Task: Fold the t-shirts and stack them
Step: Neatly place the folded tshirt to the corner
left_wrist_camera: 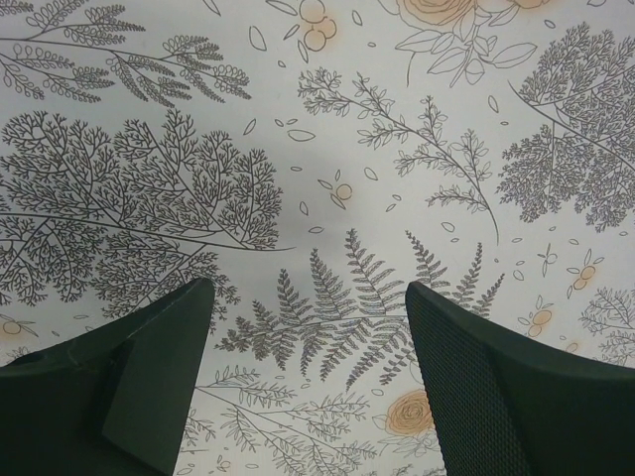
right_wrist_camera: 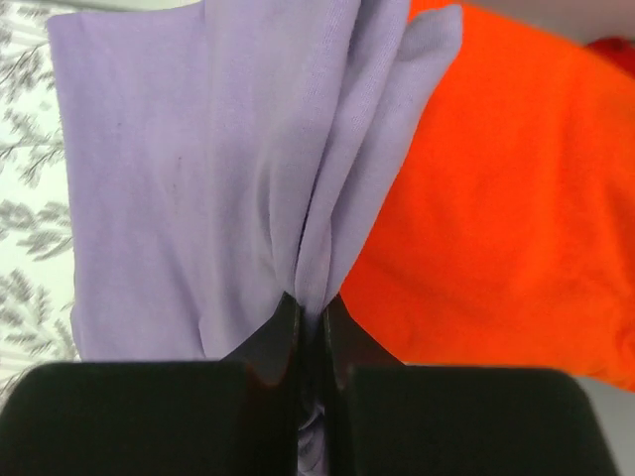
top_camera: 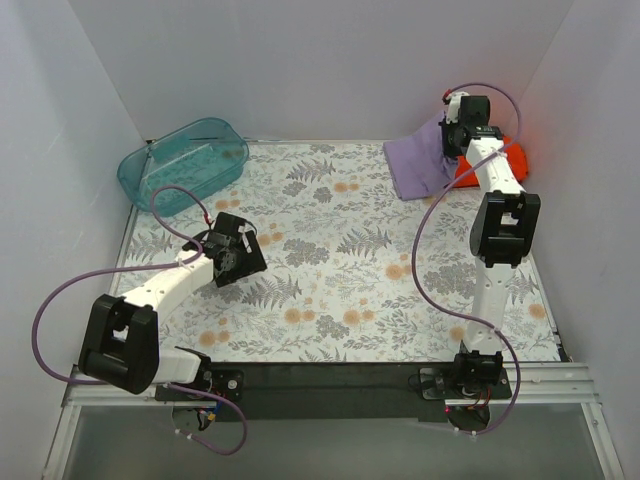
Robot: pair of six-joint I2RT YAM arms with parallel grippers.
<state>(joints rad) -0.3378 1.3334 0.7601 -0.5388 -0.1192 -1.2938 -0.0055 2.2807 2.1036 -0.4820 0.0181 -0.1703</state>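
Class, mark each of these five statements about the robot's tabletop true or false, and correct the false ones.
1. The right gripper is shut on the lavender-purple cloth t-shirt. True.
2. The bright orange-red cloth t-shirt lies against the lavender one. True.
3. The left gripper holds a shirt. False: it is open over the bare floral table cover.
4. The translucent teal plastic tub stands at the table's far left. True.
5. Both shirts lie folded at the table's centre. False: they lie bunched at the far right corner.
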